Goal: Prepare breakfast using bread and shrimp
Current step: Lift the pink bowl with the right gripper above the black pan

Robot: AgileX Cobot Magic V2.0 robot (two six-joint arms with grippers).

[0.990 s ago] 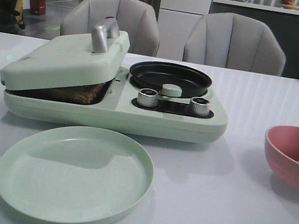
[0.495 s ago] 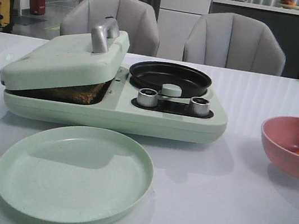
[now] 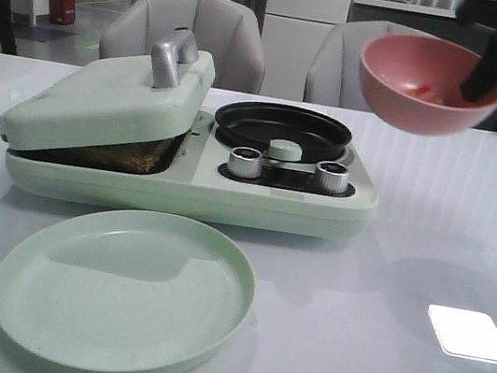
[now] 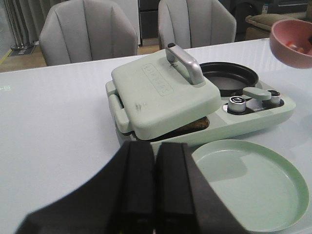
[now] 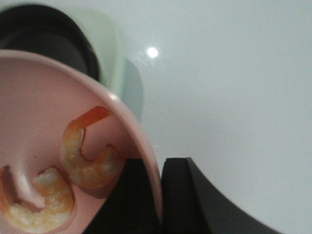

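My right gripper [image 3: 486, 71] is shut on the rim of the pink bowl [image 3: 425, 87] and holds it in the air, up and to the right of the black round pan [image 3: 282, 128]. In the right wrist view the fingers [image 5: 183, 195] pinch the bowl wall [image 5: 141, 141]; two curled orange-pink shrimp [image 5: 90, 156] lie inside. The bread [image 3: 120, 159] shows as a brown edge under the closed mint-green lid [image 3: 102, 97] of the sandwich maker. My left gripper [image 4: 155, 185] is shut and empty, near the table's front, short of the maker.
An empty mint-green plate [image 3: 124, 288] lies in front of the maker. Two metal knobs [image 3: 245, 161] sit on the maker below the pan. A metal handle [image 3: 173, 56] stands on the lid. Two grey chairs [image 3: 185, 35] stand behind the table.
The pink bowl has risen from the table at the right and moved left, up towards the pan. My right gripper has come into the front view holding it.
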